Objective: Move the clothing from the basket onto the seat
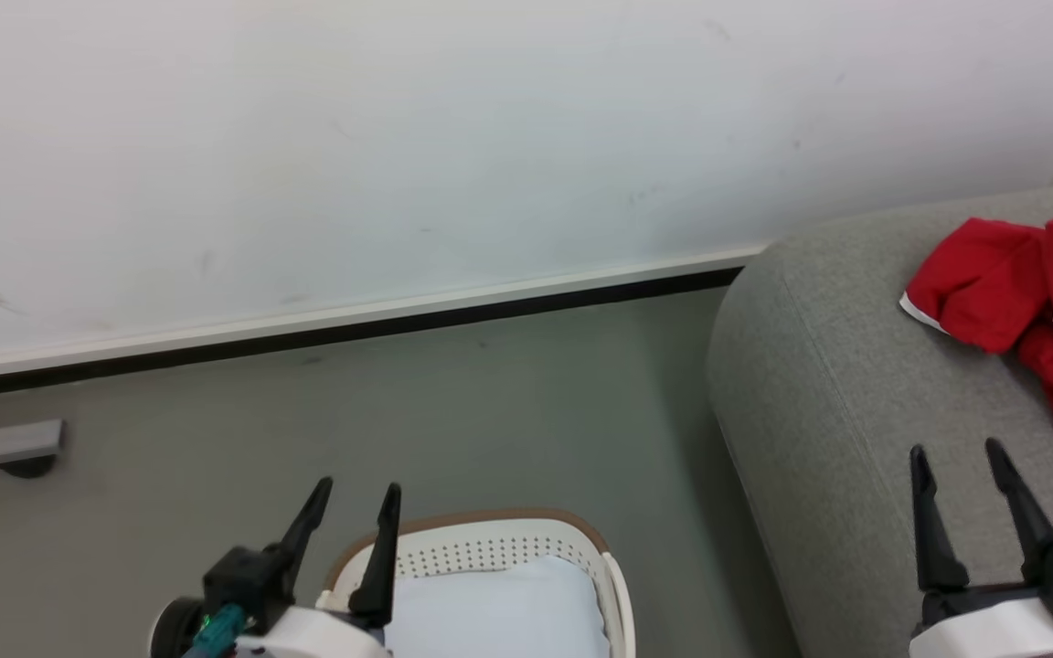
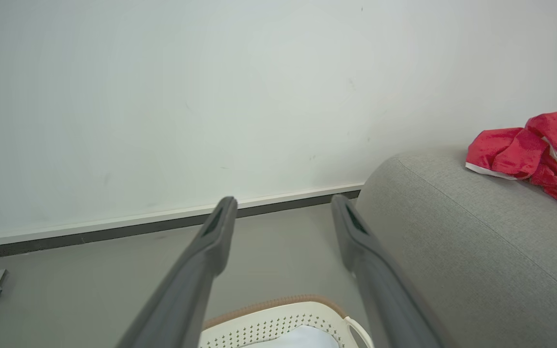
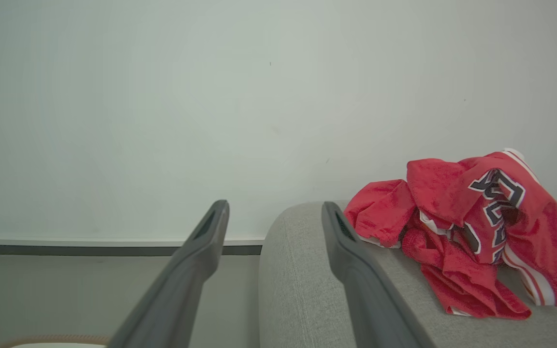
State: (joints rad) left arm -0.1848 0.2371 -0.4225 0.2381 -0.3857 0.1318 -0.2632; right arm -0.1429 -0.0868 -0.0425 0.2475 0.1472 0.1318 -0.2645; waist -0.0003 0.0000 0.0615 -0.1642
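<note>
Lower left of head view: left gripper (image 1: 358, 487), spread full wide, nothing in it, tips by the left side of basket (image 1: 490, 519), not touching as far as can be told. Lower right: right gripper (image 1: 956, 450), likewise wide apart & empty, over the front of seat (image 1: 837, 384), well short of the red heap.

Btm ctr, inside basket, just right of the left gripper: white fabric (image 1: 499, 608), smooth & pale, covering what shows of the inside; rest cut off by frame edge. Upper right, on seat top: red garments (image 1: 1029, 302), crumpled, white trim, dark lettering clear in right wrist view.

So part of the clothing already on seat; white piece prob. left to move.

Handling, as a judgement: light, limp, nothing to break. Likely to sag & trail once lifted, might catch on the rim. Best pinched at a raised fold near its middle w/ left gripper, deep enough for more than one layer, then lifted clear before swinging right.
</note>
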